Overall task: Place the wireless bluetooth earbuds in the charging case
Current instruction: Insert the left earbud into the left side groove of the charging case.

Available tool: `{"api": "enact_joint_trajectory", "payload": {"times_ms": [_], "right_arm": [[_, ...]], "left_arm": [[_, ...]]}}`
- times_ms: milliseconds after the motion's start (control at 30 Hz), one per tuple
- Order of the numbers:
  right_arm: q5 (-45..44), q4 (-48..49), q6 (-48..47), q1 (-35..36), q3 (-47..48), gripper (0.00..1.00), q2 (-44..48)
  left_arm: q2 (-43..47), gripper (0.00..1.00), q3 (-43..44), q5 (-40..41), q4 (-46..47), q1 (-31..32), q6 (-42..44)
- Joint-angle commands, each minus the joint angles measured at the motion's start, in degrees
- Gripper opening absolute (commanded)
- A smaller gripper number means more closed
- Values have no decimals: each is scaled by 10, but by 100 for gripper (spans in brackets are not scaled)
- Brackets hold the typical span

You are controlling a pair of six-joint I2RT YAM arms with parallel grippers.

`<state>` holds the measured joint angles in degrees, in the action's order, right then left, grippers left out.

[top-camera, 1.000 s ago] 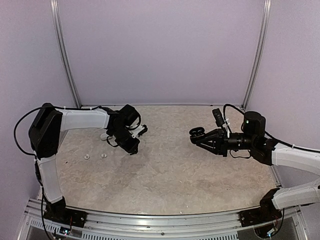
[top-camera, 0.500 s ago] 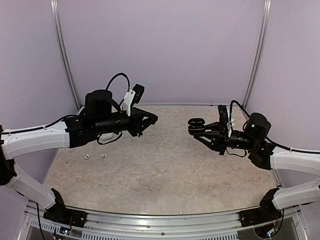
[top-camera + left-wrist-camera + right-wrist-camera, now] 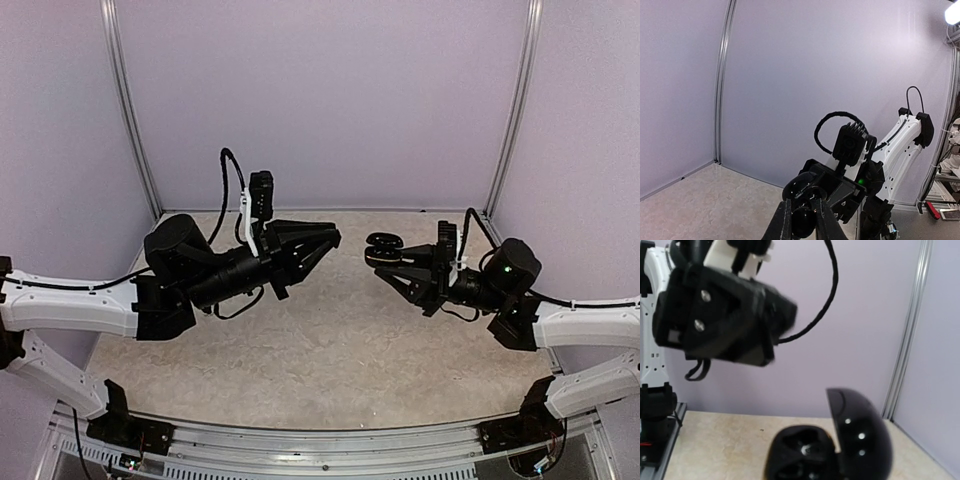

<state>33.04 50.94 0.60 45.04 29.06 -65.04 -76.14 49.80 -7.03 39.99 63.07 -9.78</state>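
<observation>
Mid-air: left gripper [image 3: 332, 238] pinches a black earbud [image 3: 802, 222], its tips aimed rightward at the open charging case [image 3: 383, 247] clamped by the right gripper [image 3: 402, 260], near, not touching.

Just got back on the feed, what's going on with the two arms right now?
Both arms are raised above the table, facing each other. The right gripper holds the open black charging case. The left gripper pinches what looks like a black earbud and points it toward the case, with a gap between them. The earbud is not yet in the case.
</observation>
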Motion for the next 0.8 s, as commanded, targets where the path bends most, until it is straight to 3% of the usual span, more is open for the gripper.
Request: {"api": "enact_joint_trajectory", "payload": {"times_ms": [0, 767], "right_arm": [[-24, 55, -28, 21, 0, 0, -15], [-33, 88, -47, 72, 9, 0, -35]], "left_arm": [[-14, 13, -2, -1, 90, 22, 26], [-57, 12, 7, -30, 121, 35, 23]]}}
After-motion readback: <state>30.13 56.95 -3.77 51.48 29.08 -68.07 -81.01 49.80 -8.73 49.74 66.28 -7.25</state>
